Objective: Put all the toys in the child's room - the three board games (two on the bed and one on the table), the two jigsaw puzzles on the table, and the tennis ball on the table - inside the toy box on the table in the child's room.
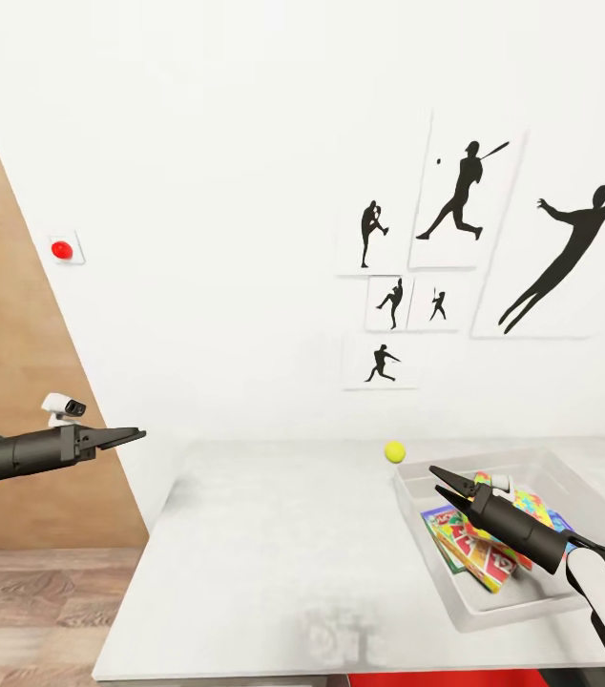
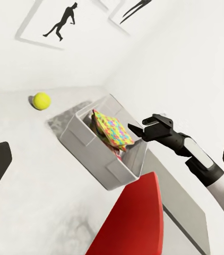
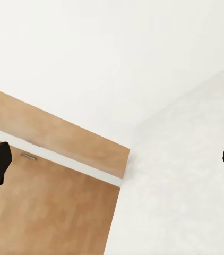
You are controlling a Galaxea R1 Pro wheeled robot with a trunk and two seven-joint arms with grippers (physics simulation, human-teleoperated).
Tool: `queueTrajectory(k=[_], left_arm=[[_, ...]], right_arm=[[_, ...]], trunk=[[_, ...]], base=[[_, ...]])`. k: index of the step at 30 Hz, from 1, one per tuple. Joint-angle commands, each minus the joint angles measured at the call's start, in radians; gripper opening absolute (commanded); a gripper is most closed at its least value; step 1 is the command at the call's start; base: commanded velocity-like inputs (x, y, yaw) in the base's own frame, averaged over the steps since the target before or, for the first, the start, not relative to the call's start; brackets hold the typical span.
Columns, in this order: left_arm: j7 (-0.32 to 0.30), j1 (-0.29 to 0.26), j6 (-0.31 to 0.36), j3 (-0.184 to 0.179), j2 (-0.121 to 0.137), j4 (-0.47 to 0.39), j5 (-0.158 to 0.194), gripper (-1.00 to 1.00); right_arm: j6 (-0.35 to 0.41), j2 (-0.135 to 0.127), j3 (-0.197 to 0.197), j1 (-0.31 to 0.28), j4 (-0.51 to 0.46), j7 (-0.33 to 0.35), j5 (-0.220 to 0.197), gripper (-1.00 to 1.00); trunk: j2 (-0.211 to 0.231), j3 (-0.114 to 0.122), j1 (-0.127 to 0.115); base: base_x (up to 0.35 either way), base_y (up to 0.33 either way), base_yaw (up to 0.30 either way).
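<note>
Light-grey desk top [image 1: 274, 563] stretches from the white wall toward the camera, its left half bare and its left edge dropping to wood-plank floor [image 1: 35, 611]. At its right end sits the translucent grey plastic toy box [image 1: 522, 596], holding colourful board-game boxes [image 1: 479, 553] and a multicoloured jigsaw-pattern square [image 2: 113, 130]; the red lettering on one cover is too small to read. The small yellow-green tennis ball [image 1: 395, 451] rests on the desk just beside the bin's far left corner, apart from it. The black right gripper [image 1: 448, 484] hovers over the bin's left rim, fingers spread, holding nothing. The black left gripper [image 1: 131, 437] hangs off the desk's left side, empty; how far its fingers are parted I cannot tell. Black sports silhouettes [image 1: 460, 196] hang on the wall, a red round button [image 1: 61, 250] to the left.
</note>
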Motion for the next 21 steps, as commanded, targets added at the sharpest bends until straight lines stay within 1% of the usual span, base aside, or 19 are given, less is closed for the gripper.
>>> queueTrajectory(k=[1, 21], left_arm=[[-0.004, -0.001, 0.011, 0.000, 0.000, 0.000, -0.001, 1.00], [-0.004, 0.000, 0.011, 0.000, -0.001, 0.000, -0.001, 1.00]], right_arm=[[0.006, 0.000, -0.001, -0.001, 0.000, 0.001, -0.003, 1.00], [0.006, 0.000, -0.001, -0.001, 0.000, 0.001, -0.003, 1.00]], trunk=[[-0.002, -0.002, 0.000], [-0.002, -0.002, 0.000]], base=[[0.002, 0.000, 0.000], [0.000, 0.000, 0.000]])
